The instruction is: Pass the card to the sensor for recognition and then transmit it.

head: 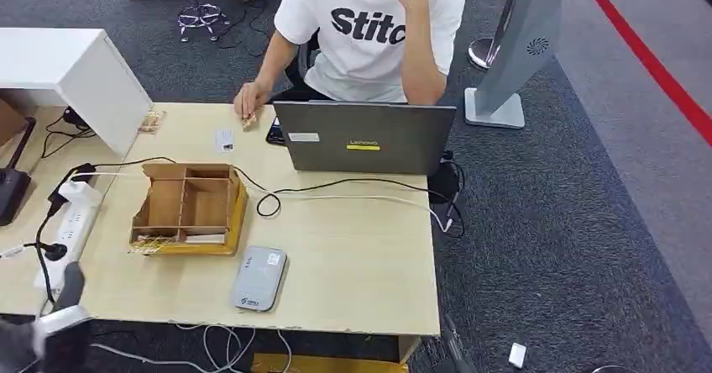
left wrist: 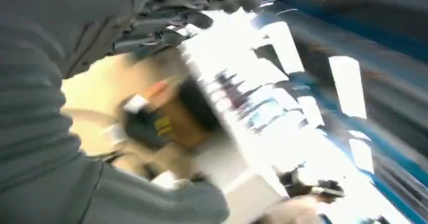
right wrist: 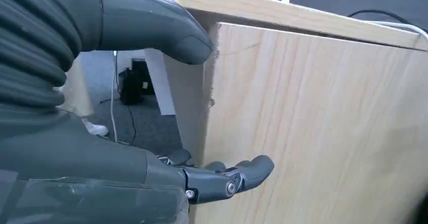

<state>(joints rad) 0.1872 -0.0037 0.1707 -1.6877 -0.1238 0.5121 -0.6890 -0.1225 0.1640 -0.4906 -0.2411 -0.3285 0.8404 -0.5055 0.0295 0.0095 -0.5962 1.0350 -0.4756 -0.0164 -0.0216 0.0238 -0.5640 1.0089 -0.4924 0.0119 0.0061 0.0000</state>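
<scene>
My right hand (right wrist: 151, 108) hangs below the counter (head: 361, 255) edge, beside its pale wooden side panel (right wrist: 323, 133); thumb and darker fingers (right wrist: 242, 176) are apart and hold nothing, the arm apparently parked out of the way. My left hand (head: 59, 323) shows blurred at the near left corner, low beside the counter; its wrist view is smeared by motion, so I cannot tell whether those fingers are apart or together, though I see no card in them.

Nearest on the counter lies a grey card reader (head: 259, 278), flat by the front edge, likely placed within my reach as the sensor. Just behind it sits an open cardboard box (head: 189, 209) with dividers, tipped toward me so its compartments face up. A white power strip (head: 71, 213) lies to the left, and cables (head: 336, 195) trail across toward a grey laptop (head: 365, 136).

Farther back, a small white card (head: 223, 140) rests flat, well apart from the reader, near a seated person's hand (head: 248, 104). Judging by this, the card is not yet picked up.
</scene>
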